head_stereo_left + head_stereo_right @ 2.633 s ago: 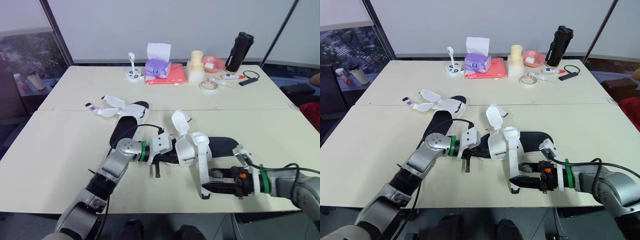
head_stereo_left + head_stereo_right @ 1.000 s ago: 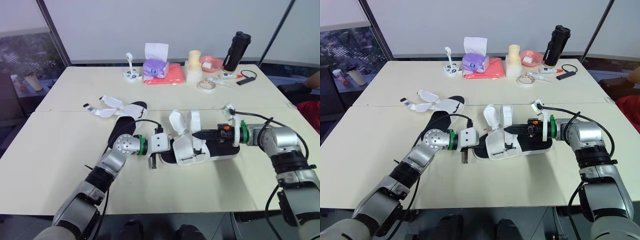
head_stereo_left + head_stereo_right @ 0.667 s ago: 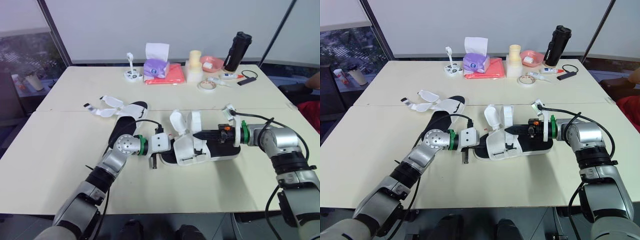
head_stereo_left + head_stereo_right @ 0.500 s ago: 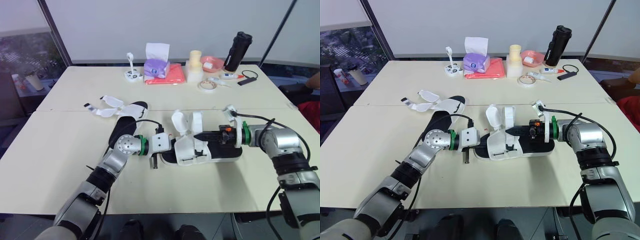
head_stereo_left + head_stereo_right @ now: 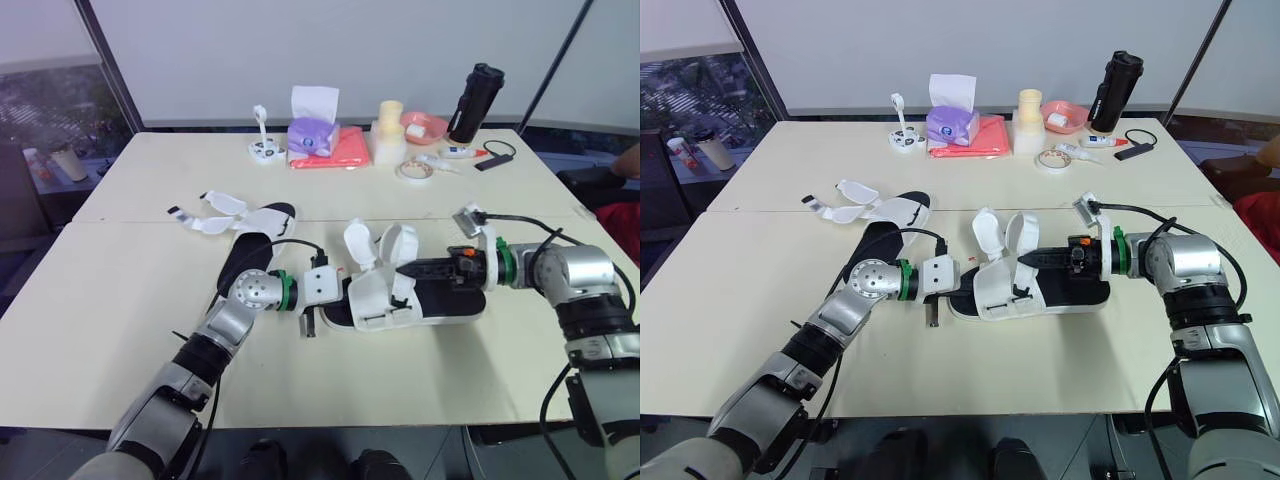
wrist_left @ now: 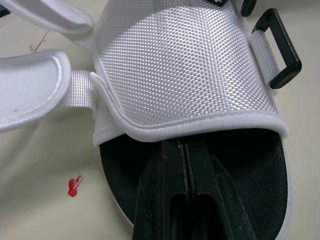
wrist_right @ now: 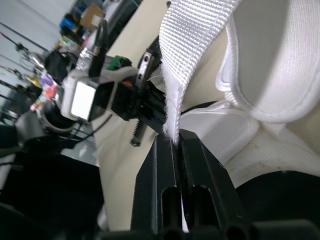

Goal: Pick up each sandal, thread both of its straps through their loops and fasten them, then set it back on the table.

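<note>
On the table (image 5: 120,290) the sandal (image 5: 445,300) lies flat, your left gripper (image 6: 186,150) closed fingers-together on the footbed at its toe; with the right gripper (image 7: 176,136) pinching the strap (image 7: 195,30), steer it flat (no twist) into the loop (image 6: 287,76).

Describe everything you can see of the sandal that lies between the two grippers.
The sandal lies on the table, with a black footbed, a pale sole edge and a white woven upper. Its two padded flaps stand open and upright. A black loop hangs unthreaded on webbing at its side. The right gripper is shut on one white strap and holds it raised. The left gripper, fingers closed, rests on the footbed at the toe opening.
</note>
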Controlling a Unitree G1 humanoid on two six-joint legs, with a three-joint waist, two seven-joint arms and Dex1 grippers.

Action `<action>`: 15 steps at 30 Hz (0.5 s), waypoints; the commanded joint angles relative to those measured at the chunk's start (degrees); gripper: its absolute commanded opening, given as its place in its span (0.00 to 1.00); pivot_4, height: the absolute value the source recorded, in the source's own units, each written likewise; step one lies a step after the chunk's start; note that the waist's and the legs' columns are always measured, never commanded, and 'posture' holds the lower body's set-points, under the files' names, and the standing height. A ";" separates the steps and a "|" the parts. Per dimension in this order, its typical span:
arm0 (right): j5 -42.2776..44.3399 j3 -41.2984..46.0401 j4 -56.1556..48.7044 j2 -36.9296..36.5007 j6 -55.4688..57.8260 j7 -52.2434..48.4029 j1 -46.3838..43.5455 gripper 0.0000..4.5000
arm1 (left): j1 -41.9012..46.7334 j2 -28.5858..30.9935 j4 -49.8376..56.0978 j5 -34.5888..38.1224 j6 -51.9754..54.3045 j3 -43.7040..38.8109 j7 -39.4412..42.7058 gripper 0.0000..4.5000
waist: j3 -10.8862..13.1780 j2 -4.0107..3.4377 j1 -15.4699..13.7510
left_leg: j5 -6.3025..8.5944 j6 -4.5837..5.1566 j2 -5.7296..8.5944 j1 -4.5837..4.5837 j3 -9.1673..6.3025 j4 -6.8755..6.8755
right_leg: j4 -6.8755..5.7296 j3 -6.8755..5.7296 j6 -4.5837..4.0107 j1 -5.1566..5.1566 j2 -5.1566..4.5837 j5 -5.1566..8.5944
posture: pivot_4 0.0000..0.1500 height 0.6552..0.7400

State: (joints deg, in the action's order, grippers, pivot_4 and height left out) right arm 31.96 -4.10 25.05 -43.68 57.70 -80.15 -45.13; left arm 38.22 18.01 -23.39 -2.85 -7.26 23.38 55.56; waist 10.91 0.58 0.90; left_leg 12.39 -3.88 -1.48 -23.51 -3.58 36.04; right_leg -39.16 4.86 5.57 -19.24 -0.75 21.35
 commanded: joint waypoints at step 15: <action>-0.79 -1.57 -3.63 -1.21 1.32 -0.33 1.49 0.01 | -1.41 0.88 -2.72 -2.91 0.55 0.80 -0.58 0.00 | 0.00 0.00 0.01 | 0.00 0.00 0.00 0.00 0.00 0.00 | 0.00 0.00 0.00 0.00 0.00 0.00 | 1.00 1.00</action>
State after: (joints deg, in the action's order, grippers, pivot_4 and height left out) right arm 32.23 -4.35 23.39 -43.94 60.43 -80.14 -44.66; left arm 38.16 18.01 -23.55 -3.25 -8.05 23.40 55.28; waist 10.91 0.58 0.91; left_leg 12.39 -3.88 -1.48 -23.51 -3.58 36.04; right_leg -39.15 4.85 5.57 -19.24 -0.75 21.35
